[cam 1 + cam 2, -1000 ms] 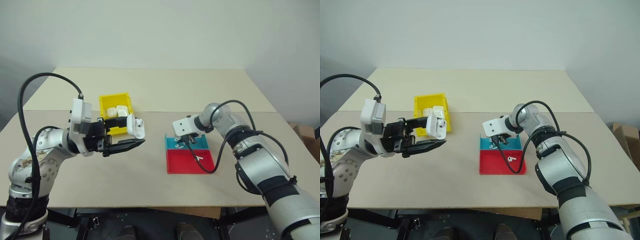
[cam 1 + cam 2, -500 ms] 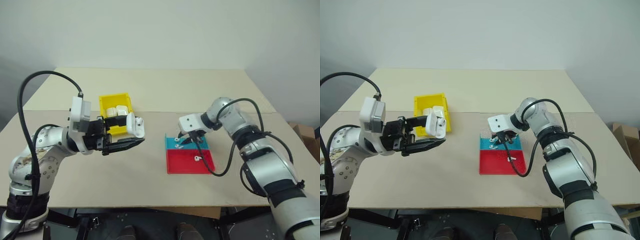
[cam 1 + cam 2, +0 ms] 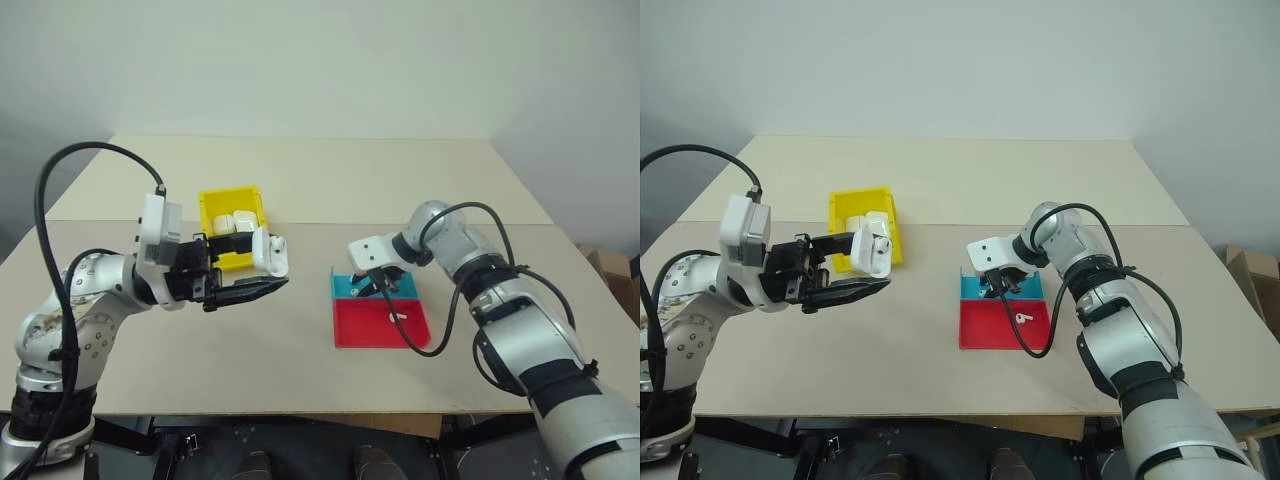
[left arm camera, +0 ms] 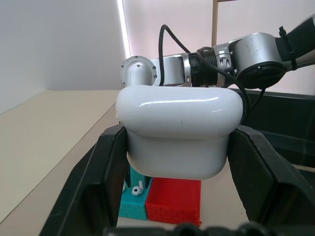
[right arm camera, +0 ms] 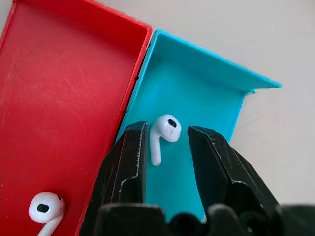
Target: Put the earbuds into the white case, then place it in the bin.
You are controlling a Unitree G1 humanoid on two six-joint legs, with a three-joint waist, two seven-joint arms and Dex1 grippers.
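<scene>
Left gripper [image 3: 262, 289] clamps the white case [image 3: 271, 253] beside the bin [image 3: 233, 227]; right gripper [image 5: 165, 142], parted, straddles an earbud [image 5: 164, 135] in the blue tray [image 5: 206, 88], which may slip sideways on closing.

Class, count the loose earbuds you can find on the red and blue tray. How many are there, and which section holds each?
3. Two earbuds lie in the blue section, one of them between the right hand's fingers; the other earbud lies in the red section. More could be hidden under the hand.
</scene>
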